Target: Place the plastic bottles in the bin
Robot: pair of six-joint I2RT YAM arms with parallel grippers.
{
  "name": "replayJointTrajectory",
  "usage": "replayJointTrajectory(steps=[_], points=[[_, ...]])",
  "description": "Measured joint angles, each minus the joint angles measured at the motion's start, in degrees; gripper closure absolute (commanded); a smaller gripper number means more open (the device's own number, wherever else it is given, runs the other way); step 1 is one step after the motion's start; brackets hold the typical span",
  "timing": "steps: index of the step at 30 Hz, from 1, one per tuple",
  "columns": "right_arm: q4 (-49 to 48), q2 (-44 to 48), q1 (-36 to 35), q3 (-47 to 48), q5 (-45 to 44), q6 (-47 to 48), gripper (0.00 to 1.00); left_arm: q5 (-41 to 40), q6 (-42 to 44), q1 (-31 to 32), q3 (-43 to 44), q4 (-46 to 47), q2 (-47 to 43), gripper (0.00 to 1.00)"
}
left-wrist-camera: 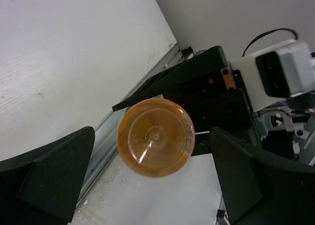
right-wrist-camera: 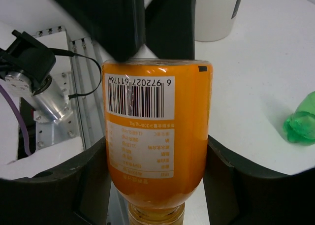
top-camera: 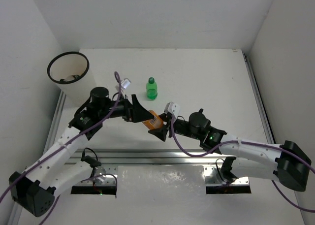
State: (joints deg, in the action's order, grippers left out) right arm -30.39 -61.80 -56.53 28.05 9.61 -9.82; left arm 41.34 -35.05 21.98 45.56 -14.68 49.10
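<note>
The right pincer [right-wrist-camera: 156,185] is pinching the smooth cylindrical orange bottle [right-wrist-camera: 157,131]. The left pincer [left-wrist-camera: 150,180] is standing spread, facing its round, translucent base.

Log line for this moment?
right end effector: shut on orange bottle | left end effector: open, facing its base | green bottle: upright on table | bin: far-left corner

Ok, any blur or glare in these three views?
Top view: evenly lit and sharp, only soft shadows on the table. Left wrist view: a small glare streak on the orange bottle base; the fingers of the left claw are dark and soft. Right wrist view: the orange bottle's barcode is crisp, while the green bottle at the right edge is blurred.
</note>
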Motion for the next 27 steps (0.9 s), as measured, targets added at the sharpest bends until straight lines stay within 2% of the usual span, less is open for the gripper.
replayJointTrajectory(steps=[3,4,6,8,9,10,11,14,16,19,21,23,27], points=[[2.43,0.04,0.00,1.29,0.13,0.70,0.78,-3.06,-0.09,4.81,0.13,0.02,3.63,0.01],[3.21,-0.09,0.00,1.95,0.15,0.87,0.78,-3.91,-0.28,5.57,0.13,0.15,4.44,0.04],[4.48,-0.42,0.00,3.32,0.24,1.14,0.78,-4.79,-1.16,6.47,0.13,0.59,5.16,0.32],[5.73,-0.79,0.11,3.82,-0.11,1.27,0.70,-5.31,-1.75,7.04,0.26,1.95,5.29,0.71],[6.14,-0.92,0.11,3.85,-0.37,1.60,0.61,-5.70,-1.53,7.41,0.39,1.88,5.35,0.98],[6.47,-0.92,0.13,3.89,-0.50,1.86,0.46,-6.23,-1.25,7.74,0.57,1.73,5.53,1.00],[6.56,-0.85,0.13,3.91,-0.55,1.84,0.02,-6.80,-0.96,7.74,0.87,1.29,5.77,1.00],[6.60,-0.55,0.04,3.91,-2.54,1.97,0.01,-11.96,-0.42,7.82,3.82,-2.84,6.49,1.00],[7.17,0.04,-0.13,3.91,-5.68,1.77,0.01,-19.93,0.33,7.76,8.31,-8.09,6.91,1.00],[12.76,0.39,0.15,5.22,-15.13,0.35,0.01,-37.18,1.44,5.66,20.26,-17.27,8.39,1.00],[17.62,0.20,1.49,6.62,-19.56,-1.29,0.01,-46.16,2.82,-0.11,29.33,-21.35,10.21,1.00],[21.97,0.22,2.99,7.26,-22.49,-3.19,0.01,-53.11,4.48,-9.33,36.92,-22.73,12.70,1.00],[28.57,-0.02,7.52,7.56,-23.54,-6.27,0.01,-63.12,6.93,-25.88,45.92,-24.44,18.60,1.00]])
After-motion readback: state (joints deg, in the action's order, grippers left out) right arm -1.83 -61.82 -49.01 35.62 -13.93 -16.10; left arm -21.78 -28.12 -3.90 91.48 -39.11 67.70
